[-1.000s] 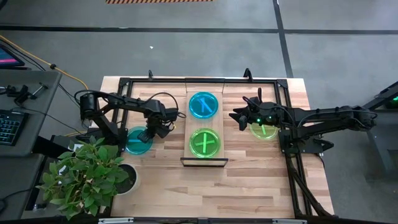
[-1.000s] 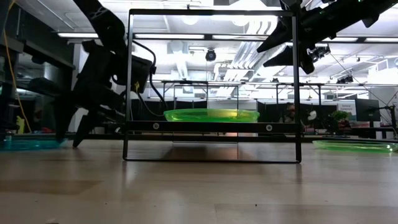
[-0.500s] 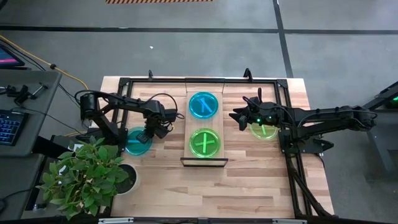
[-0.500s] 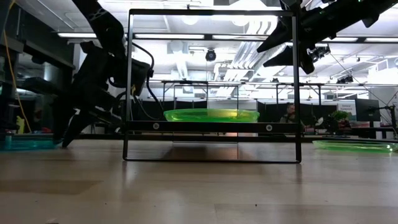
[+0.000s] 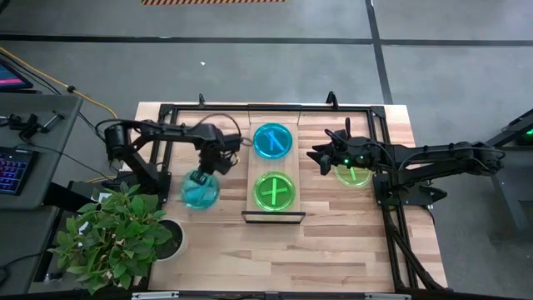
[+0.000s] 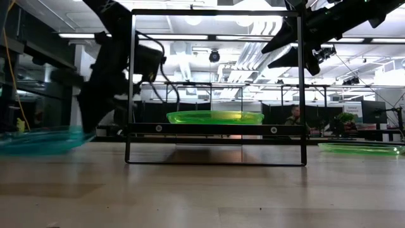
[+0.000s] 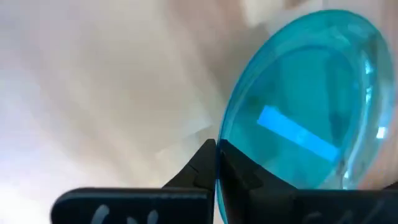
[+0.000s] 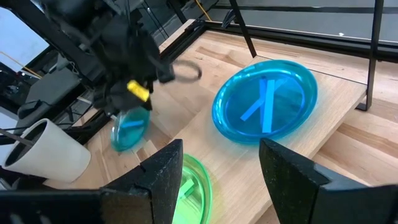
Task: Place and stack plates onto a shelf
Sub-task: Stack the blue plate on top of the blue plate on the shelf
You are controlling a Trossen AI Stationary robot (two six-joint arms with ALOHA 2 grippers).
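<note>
Gripping cyan plate (image 5: pixel 200 190) by rim, your left end effector (image 5: pixel 205 172) clamped thin; tilt risks slip. Right end effector (image 5: pixel 321 158) spread, empty.

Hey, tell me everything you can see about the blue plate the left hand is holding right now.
The blue plate is a small, round, translucent cyan dish that looks like plastic, with a shallow raised rim and one lighter straight stripe across its middle. The left hand is shut on its rim, pinching the edge between both fingers. The plate hangs tilted, lifted off the wooden tabletop, left of the shelf. Nothing else touches it.
</note>
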